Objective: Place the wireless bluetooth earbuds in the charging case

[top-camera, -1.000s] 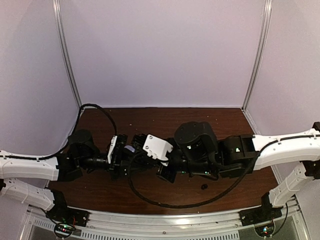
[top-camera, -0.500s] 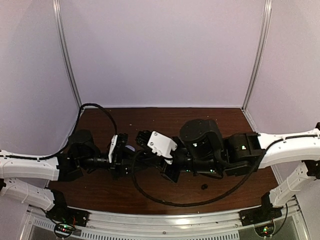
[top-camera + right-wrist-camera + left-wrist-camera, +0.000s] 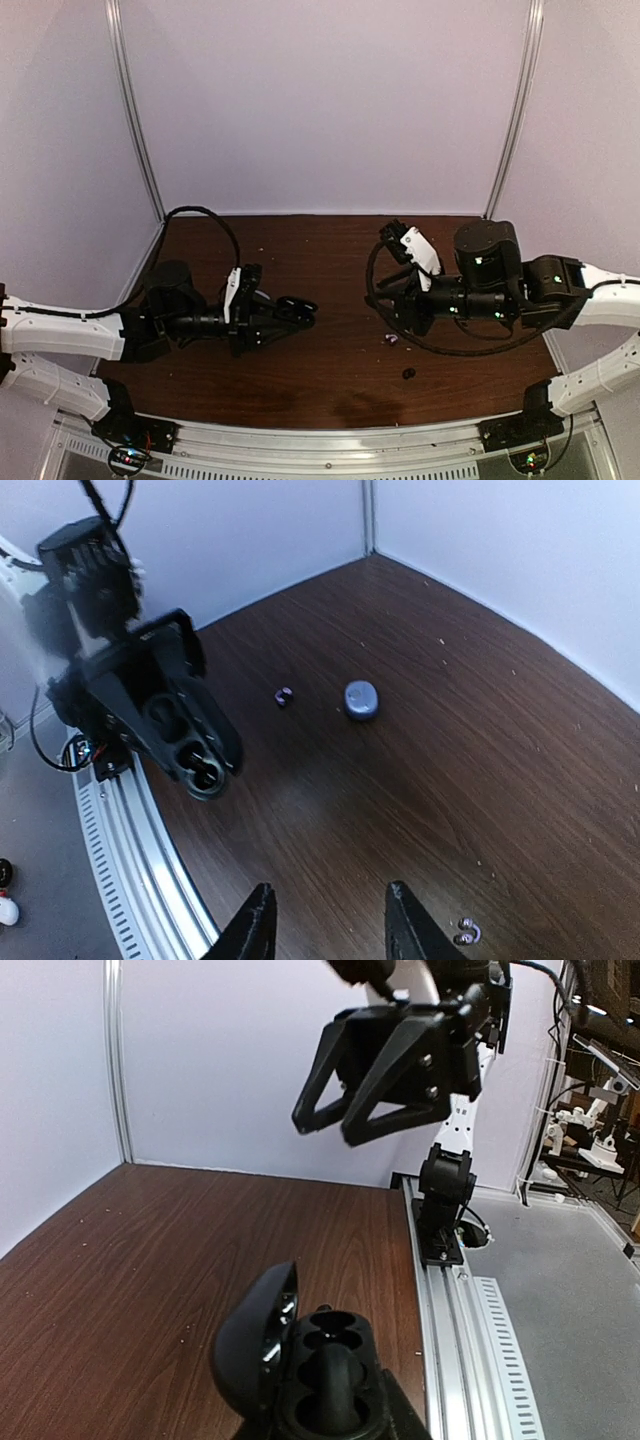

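Note:
My left gripper (image 3: 293, 308) is shut on the charging case (image 3: 255, 1350), held above the table. The case looks dark here; its hinged lid stands open to the left of the round wells (image 3: 335, 1328), and they look empty. It also shows in the right wrist view, as the case (image 3: 205, 768). My right gripper (image 3: 330, 927) hangs open and empty, well to the right of the case, and appears high in the left wrist view as the right gripper (image 3: 325, 1132). One earbud (image 3: 465, 932) lies on the table near the right fingers. Another earbud (image 3: 284, 695) lies farther off.
A small grey-blue oval thing (image 3: 361, 699) lies flat on the wooden table (image 3: 330, 250) beside the far earbud; I cannot tell what it is. A small black bit (image 3: 408, 373) sits near the front. The metal rail (image 3: 450, 1310) runs along the table's near edge.
The two grippers met at the middle of the table. The right gripper has since opened and drawn far back to the right. The left gripper stays shut on the case.

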`<state>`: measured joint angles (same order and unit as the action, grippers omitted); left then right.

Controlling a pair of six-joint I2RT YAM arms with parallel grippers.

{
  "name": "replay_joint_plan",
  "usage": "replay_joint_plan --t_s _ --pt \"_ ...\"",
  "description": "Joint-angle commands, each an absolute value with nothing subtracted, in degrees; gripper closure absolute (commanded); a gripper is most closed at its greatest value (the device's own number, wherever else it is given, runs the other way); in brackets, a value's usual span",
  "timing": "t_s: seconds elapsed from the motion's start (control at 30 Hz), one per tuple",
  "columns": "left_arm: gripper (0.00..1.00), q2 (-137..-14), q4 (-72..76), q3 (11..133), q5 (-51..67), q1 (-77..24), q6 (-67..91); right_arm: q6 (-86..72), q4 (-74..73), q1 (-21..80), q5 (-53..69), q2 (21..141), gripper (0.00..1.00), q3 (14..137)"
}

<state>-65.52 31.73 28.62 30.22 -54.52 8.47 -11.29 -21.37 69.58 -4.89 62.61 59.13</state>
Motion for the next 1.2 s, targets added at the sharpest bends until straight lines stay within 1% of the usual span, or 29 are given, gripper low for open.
replay_joint_plan --t_s 0.0,0.07,0.17,0.33,0.5,0.67,0.77,0.97,1.17 --pt "1.0 -65.6 36.0 27.8 30.5 -53.9 9.4 -21.0 -31.6 62.9 -1.8 59.8 0.65 54.1" --pt "1.0 -65.6 36.5 27.6 31.1 -53.8 9.5 -21.7 -34.7 59.1 -0.2 60.8 0.67 52.2" --pt "1.0 -65.5 37.4 27.3 31.8 -53.8 9.9 -22.2 -36.6 56.5 2.1 63.9 0.7 49.5" --pt "1.0 -64.7 36.9 27.2 31.5 -53.8 10.0 -26.2 -35.4 56.2 4.3 69.4 0.72 45.3" --pt "1.0 -63.7 36.9 26.6 31.0 -53.8 10.0 -30.1 -33.3 56.1 5.5 71.1 0.74 41.5" --pt "1.0 -63.5 36.8 26.5 30.9 -53.8 9.7 -35.4 -30.3 56.1 7.6 71.7 0.82 35.7" --pt "1.0 -63.2 36.9 26.3 30.8 -53.8 9.6 -38.1 -28.6 56.1 6.7 70.8 0.87 32.6" --pt "1.0 -63.0 37.4 26.0 30.8 -53.7 9.6 -39.6 -25.4 56.1 3.9 72.6 0.9 31.1" --pt "1.0 -62.4 37.1 25.5 30.3 -53.8 9.4 -36.9 -20.6 56.2 2.3 79.9 0.91 33.5"
